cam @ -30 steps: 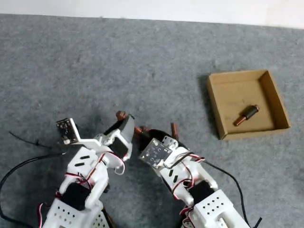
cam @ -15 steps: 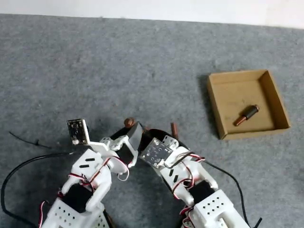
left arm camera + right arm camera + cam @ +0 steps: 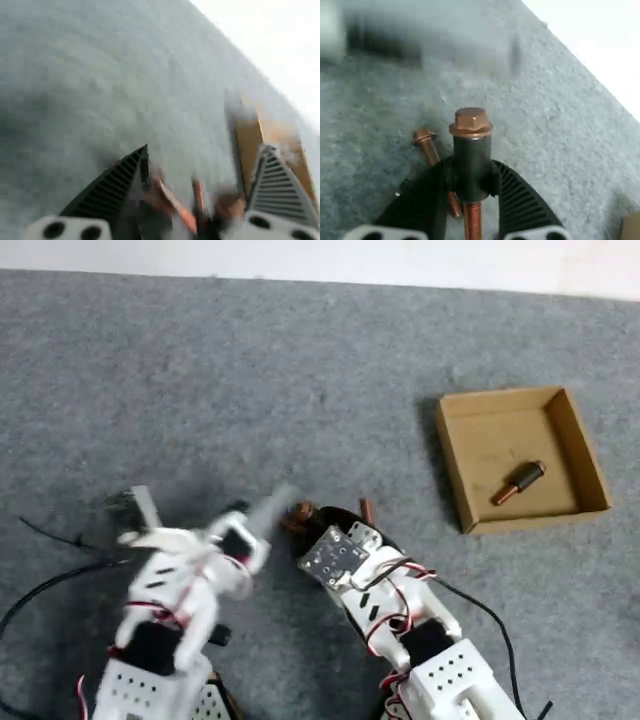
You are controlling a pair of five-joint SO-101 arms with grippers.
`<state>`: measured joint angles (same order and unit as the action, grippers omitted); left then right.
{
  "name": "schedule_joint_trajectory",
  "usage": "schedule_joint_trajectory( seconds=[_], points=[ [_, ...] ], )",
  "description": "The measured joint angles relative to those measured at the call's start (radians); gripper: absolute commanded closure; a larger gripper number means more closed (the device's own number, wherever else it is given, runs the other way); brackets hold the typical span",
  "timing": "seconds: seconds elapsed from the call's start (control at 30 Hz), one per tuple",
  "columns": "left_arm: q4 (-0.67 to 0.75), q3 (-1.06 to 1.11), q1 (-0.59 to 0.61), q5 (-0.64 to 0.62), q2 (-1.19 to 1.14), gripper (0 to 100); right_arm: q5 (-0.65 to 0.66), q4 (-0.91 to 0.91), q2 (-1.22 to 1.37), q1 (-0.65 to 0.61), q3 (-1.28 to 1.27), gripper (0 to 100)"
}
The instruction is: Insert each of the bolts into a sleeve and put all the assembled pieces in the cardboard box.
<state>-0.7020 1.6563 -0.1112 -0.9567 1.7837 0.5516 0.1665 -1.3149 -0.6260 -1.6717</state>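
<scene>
Right claw (image 3: 472,174) clamps sleeved bolt (image 3: 471,124)

A grey, felt-like covering (image 3: 300,370) spreads over nearly the whole high view, its nap mottled and slightly coarse; along the top edge of the frame runs a narrow pale white strip (image 3: 420,255), its border slanting a little lower toward the right. The light is soft and even; shadows on the grey are faint; in both wrist views the same white sits in the upper right corner.
</scene>
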Motion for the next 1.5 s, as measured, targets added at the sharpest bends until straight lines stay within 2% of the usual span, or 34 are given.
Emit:
schedule_joint_trajectory(
  seconds=[0.07, 0.13, 0.27, 0.4, 0.5, 0.6, 0.7, 0.87, 1.13, 1.23, 1.33, 1.43, 1.5],
  points=[
    [0.025, -0.003, 0.112, -0.046, 0.000, 74, 0.000, 0.000, 0.000, 0.012, 0.000, 99.3],
    [0.049, -0.003, 0.163, -0.066, 0.000, 77, 0.000, 0.000, 0.000, 0.035, 0.000, 99.3],
    [0.114, 0.012, 0.183, -0.072, 0.000, 83, -0.011, -0.038, 0.000, 0.140, 0.000, 99.3],
    [0.163, 0.017, 0.183, -0.071, -0.002, 90, -0.157, -0.135, 0.000, 0.330, 0.000, 99.3],
    [0.173, 0.020, 0.183, -0.051, -0.002, 99, -0.238, -0.150, 0.000, 0.479, 0.002, 99.3],
    [0.176, 0.020, 0.183, 0.003, -0.002, 99, -0.252, -0.158, 0.000, 0.575, 0.005, 99.3],
    [0.186, 0.020, 0.183, 0.017, -0.002, 99, -0.255, -0.157, 0.037, 0.597, 0.021, 99.3],
    [0.186, 0.020, 0.183, 0.020, -0.002, 99, -0.259, -0.138, 0.308, 0.667, 0.241, 99.3],
    [0.187, 0.020, 0.183, 0.020, -0.002, 99, -0.350, -0.123, 1.049, 0.816, 0.850, 98.8],
    [0.187, 0.020, 0.183, 0.020, -0.002, 99, -0.358, -0.031, 1.270, 0.842, 1.034, 98.5],
    [0.190, 0.020, 0.183, 0.020, -0.002, 99, -0.358, 0.121, 1.399, 0.853, 1.178, 91.6],
    [0.203, 0.020, 0.183, 0.020, -0.002, 99, -0.358, 0.281, 1.438, 0.847, 1.280, 78.9],
    [0.203, 0.020, 0.183, 0.020, -0.002, 99, -0.358, 0.354, 1.439, 0.844, 1.326, 75.2]
  ],
)
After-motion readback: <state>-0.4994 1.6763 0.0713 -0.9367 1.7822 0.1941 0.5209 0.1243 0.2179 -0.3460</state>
